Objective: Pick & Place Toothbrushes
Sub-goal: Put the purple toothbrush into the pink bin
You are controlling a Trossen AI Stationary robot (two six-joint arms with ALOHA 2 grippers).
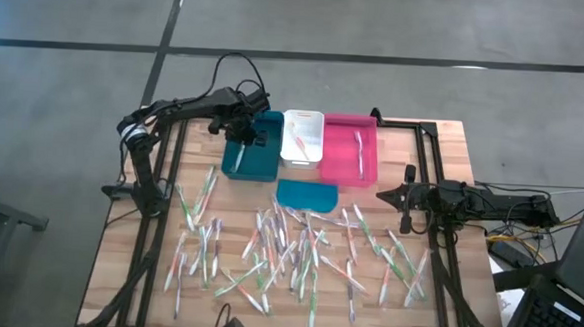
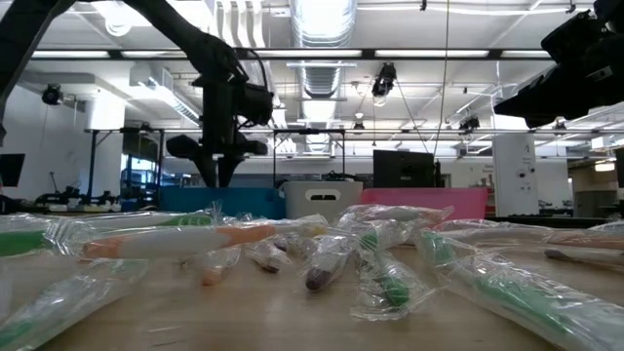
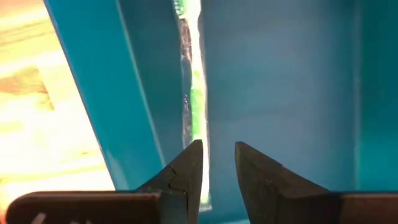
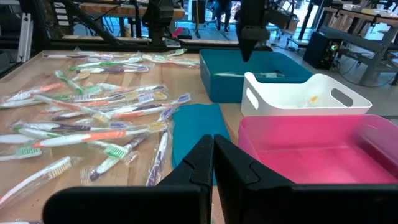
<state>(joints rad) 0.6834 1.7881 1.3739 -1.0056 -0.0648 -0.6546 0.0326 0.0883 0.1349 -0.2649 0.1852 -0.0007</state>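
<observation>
The left gripper [image 3: 217, 165] hangs inside the teal bin [image 1: 262, 162], fingers slightly parted and empty. A green brush [image 3: 194, 93] in its wrapper lies on the bin floor just past the fingertips, against the side wall. Risk: on retraction a finger may snag the wrapper and drag the brush back out, or clip the bin wall and shift the bin against the white bin [image 1: 301, 154]. The pile [image 1: 297, 254] of brushes waits on the table. The right gripper [image 4: 213, 163], closed and empty, waits beside the pink bin [image 1: 349, 167].
</observation>
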